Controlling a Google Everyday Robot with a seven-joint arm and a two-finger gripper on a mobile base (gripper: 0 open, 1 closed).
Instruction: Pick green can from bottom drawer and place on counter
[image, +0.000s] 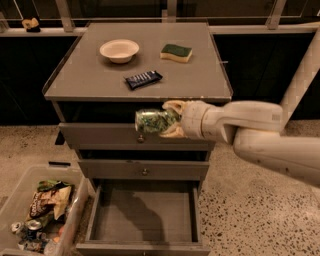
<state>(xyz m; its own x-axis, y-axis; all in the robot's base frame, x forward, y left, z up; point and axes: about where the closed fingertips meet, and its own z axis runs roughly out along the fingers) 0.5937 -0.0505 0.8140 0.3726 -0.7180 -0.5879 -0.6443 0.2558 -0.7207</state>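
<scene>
My gripper (170, 119) is shut on the green can (152, 121), a shiny dark green can held sideways in the air. It hangs in front of the top drawer, just below the front edge of the counter (100, 82). The arm reaches in from the right. The bottom drawer (145, 220) is pulled open below, and its tray looks empty with the arm's shadow in it.
On the counter are a cream bowl (119, 50), a green and yellow sponge (176, 52) and a dark snack bar (143, 79). A clear bin (35, 220) of snack bags and silver cans stands at the lower left. The two upper drawers are closed.
</scene>
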